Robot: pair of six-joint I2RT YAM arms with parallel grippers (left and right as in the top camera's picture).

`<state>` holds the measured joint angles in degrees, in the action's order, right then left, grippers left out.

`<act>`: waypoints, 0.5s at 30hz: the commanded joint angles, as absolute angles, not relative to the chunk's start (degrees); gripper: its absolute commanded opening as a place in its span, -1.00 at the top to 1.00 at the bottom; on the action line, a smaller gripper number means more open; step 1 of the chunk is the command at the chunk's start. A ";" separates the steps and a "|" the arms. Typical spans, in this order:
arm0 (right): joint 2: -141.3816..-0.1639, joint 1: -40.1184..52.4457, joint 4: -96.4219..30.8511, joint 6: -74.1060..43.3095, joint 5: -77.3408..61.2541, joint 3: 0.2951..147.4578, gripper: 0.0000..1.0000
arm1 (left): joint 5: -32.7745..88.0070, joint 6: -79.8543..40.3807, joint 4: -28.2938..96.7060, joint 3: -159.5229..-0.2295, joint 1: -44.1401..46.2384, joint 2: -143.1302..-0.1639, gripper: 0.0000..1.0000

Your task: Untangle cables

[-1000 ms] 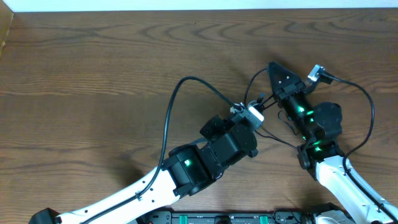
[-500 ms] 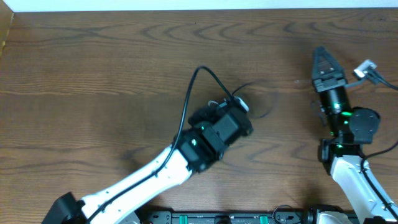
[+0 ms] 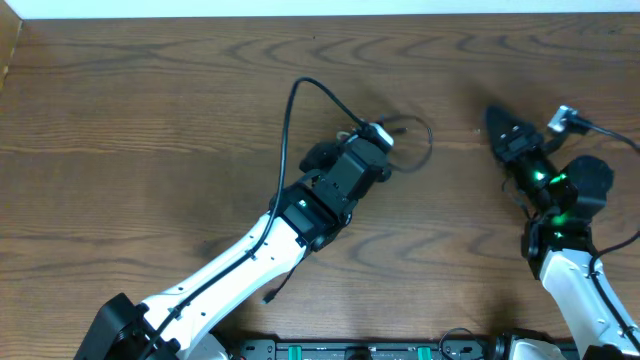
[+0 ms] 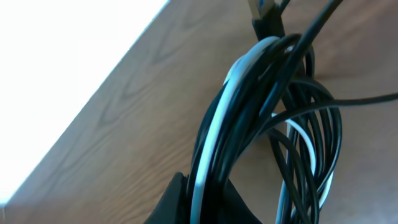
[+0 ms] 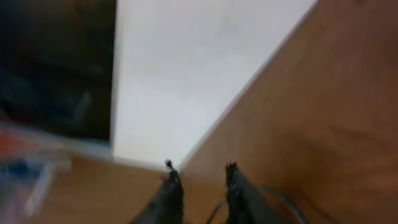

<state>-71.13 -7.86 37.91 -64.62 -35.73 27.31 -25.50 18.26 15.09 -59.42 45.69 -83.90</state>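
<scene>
The table (image 3: 150,120) is dark brown wood with long wavy grain running side to side. Its far edge at 12 o'clock meets a white band (image 3: 300,8), and a paler wooden strip (image 3: 10,55) stands at the 10 o'clock corner. At 6 o'clock a black rail (image 3: 360,351) with green fittings sits on the near edge. Toward 2 o'clock a thin black loop of the cables (image 3: 424,140) hangs above the wood; whether the rest of the coil touches it cannot be told.
</scene>
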 commanded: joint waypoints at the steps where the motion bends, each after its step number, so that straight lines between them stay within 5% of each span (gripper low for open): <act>1: -71.05 -6.68 37.85 -50.24 -44.23 27.77 0.44 | -21.85 29.04 15.94 -59.46 45.71 -83.46 0.85; 7: -71.05 -6.48 28.01 -29.08 -46.22 27.77 0.19 | -14.37 32.56 18.79 -59.46 45.71 -82.72 0.85; 12: -71.05 -6.00 20.34 -27.33 -45.43 27.77 0.21 | 0.21 30.72 20.03 -59.46 45.65 -80.77 0.85; 15: -71.05 -5.45 20.05 -36.67 -47.86 27.77 0.29 | 1.52 30.37 20.10 -59.46 45.65 -79.96 0.85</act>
<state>-71.13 -6.20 20.32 -32.73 -44.86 27.38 -4.89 30.50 20.16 -59.42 45.80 -82.26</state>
